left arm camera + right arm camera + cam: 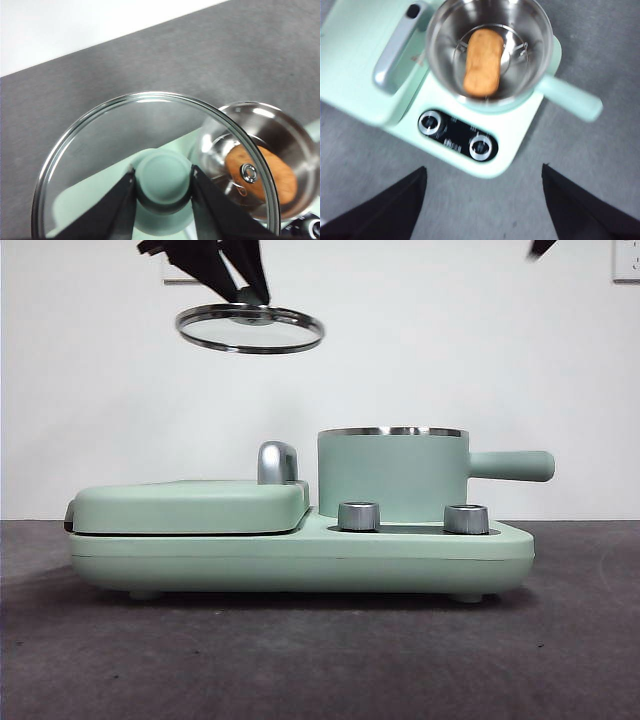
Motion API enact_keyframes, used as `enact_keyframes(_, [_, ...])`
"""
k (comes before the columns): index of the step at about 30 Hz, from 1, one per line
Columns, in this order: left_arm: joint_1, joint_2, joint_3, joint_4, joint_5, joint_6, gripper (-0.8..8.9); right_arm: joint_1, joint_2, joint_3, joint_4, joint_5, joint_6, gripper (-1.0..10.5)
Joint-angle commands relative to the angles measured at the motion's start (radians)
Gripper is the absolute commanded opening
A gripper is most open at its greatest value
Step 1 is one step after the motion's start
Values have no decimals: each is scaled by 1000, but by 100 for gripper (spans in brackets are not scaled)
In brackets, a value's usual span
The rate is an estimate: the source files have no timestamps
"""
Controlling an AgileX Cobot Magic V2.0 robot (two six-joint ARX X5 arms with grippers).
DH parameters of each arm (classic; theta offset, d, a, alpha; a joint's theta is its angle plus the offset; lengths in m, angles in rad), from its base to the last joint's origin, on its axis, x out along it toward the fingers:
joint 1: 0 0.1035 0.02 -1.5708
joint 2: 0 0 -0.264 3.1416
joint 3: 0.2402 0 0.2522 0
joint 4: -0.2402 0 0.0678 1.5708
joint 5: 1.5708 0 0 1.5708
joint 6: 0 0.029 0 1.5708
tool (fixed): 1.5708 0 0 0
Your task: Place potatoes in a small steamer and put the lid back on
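Observation:
The orange-brown potato lies inside the small steamer, a mint-green pot with a steel rim and a straight side handle. In the left wrist view the potato shows through the glass. My left gripper is shut on the mint knob of the glass lid and holds it in the air, high up and to the left of the pot. My right gripper is open and holds nothing, above the table in front of the appliance; in the front view only its black tip shows.
The steamer stands on a mint-green appliance base with two steel dials. Left of the pot is a flat mint griddle cover with a chrome handle. Dark grey tabletop surrounds it.

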Motion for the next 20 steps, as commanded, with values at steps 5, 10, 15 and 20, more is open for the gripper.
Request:
enact_keyframes(5, [-66, 17, 30, 34, 1, 5, 15, 24, -253, -227, -73, -2, -9, 364])
enact_keyframes(10, [-109, 17, 30, 34, 1, 27, 15, 45, -453, -437, 64, -64, 27, 364])
enact_keyframes(15, [-148, 17, 30, 34, 3, 78, 15, 63, -638, -651, 242, -87, 120, 364])
enact_keyframes(20, [-174, 17, 30, 41, 113, 129, 15, 80, -804, -827, 356, -88, 182, 364])
